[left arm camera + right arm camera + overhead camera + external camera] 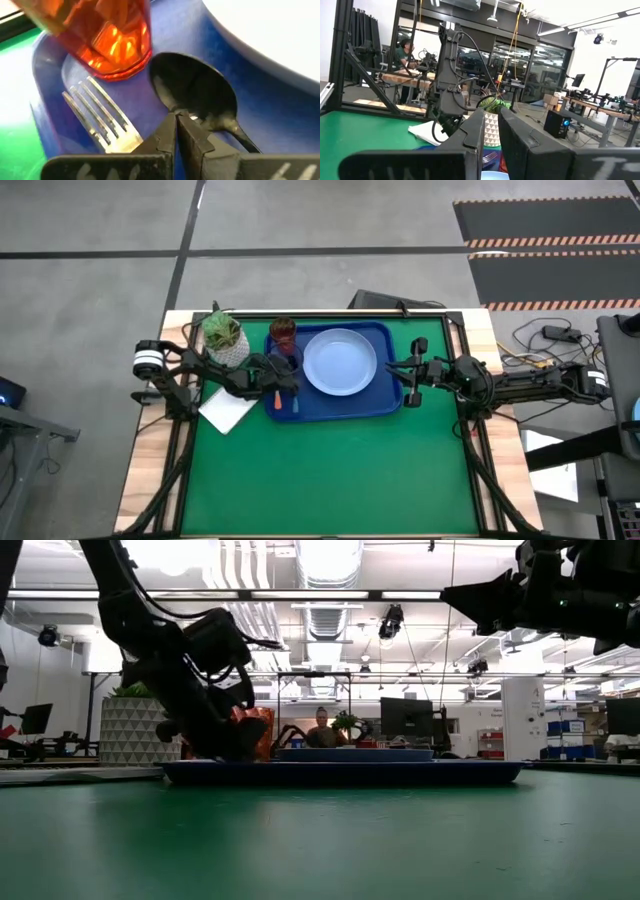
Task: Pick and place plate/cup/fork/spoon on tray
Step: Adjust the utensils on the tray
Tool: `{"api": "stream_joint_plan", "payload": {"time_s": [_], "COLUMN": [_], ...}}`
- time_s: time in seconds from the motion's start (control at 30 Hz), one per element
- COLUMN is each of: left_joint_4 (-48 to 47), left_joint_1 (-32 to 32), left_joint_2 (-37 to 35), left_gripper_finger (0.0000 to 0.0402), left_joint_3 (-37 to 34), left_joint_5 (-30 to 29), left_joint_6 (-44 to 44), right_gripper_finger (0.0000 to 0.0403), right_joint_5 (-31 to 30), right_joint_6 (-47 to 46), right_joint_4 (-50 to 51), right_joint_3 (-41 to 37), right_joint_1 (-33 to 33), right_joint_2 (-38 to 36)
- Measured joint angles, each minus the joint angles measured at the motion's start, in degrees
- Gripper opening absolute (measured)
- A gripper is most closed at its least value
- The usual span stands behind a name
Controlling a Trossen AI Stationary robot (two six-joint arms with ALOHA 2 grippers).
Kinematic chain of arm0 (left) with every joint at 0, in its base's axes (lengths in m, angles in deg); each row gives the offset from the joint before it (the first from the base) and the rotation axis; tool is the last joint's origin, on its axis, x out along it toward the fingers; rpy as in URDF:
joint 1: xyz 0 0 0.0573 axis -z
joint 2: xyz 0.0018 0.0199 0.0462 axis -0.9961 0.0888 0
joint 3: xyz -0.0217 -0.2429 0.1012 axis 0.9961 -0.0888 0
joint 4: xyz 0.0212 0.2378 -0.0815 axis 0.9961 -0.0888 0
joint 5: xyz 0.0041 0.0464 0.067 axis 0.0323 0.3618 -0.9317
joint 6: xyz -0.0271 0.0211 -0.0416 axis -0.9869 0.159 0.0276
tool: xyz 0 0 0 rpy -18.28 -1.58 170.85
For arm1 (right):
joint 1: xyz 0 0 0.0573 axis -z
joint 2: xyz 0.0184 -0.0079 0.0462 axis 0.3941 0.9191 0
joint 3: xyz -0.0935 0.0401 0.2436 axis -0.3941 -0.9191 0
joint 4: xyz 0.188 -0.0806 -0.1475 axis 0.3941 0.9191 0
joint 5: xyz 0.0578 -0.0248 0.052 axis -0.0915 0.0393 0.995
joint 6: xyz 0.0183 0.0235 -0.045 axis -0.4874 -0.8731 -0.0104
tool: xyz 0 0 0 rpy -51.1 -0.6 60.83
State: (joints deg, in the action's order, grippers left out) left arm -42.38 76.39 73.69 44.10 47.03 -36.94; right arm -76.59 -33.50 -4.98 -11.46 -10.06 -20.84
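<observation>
Your left pincer (177,120) sits low over the left end of the tray (390,402), its fingers pressed together with nothing between them. Right at its tips lies the spoon (195,100), dark bowl up, with the pincer closed just above its neck; whether the tips touch the metal you cannot tell. Just beside the spoon lies the fork (100,117), tines pointing toward the cup (105,40), which stands upright near the tray's far-left corner. From above, you see the fork's orange handle and the spoon's light-blue handle side by side at the tray's left edge, under the arm. The plate (340,361) lies flat in the middle of the tray. Your right pincer (412,373) hangs off the counter (330,470), beside the tray's right rim, its fingers a narrow gap apart and holding nothing. Beyond the tray's far-left corner stands a potted plant (224,337), with a white card (228,411) on the counter near it.
</observation>
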Motion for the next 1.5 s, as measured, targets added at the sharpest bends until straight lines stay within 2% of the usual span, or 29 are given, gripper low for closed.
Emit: {"api": "stream_joint_plan", "payload": {"time_s": [0.27,0.5,0.8,1.03,1.37,1.5], "left_joint_4": [-0.07,-0.08,-1.04,-7.54,-9.59,-16.01], "left_joint_1": [0.03,0.80,3.59,8.08,10.77,11.29], "left_joint_2": [-0.59,-2.18,-4.26,-4.55,-8.98,-10.99], "left_gripper_finger": [0.0000,0.0000,0.0000,0.0000,0.0000,0.0000], "left_joint_3": [0.94,1.00,0.98,1.00,1.46,1.83], "left_joint_5": [0.16,2.55,12.32,13.93,14.82,17.87], "left_joint_6": [-0.23,-0.30,-0.83,-7.61,-8.95,-9.27], "right_gripper_finger": [0.0043,0.0043,0.0043,0.0043,0.0043,0.0043], "right_joint_5": [0.02,0.02,0.01,0.02,0.02,0.02], "right_joint_6": [0.09,0.10,0.10,0.10,-0.31,-0.33], "right_joint_4": [0.03,0.09,0.27,0.26,0.11,0.04], "right_joint_3": [0.00,0.00,0.00,0.00,0.00,0.00], "right_joint_1": [0.00,0.00,0.00,0.00,0.00,0.00], "right_joint_2": [-0.31,-0.33,-0.33,-0.33,-0.35,-0.35]}}
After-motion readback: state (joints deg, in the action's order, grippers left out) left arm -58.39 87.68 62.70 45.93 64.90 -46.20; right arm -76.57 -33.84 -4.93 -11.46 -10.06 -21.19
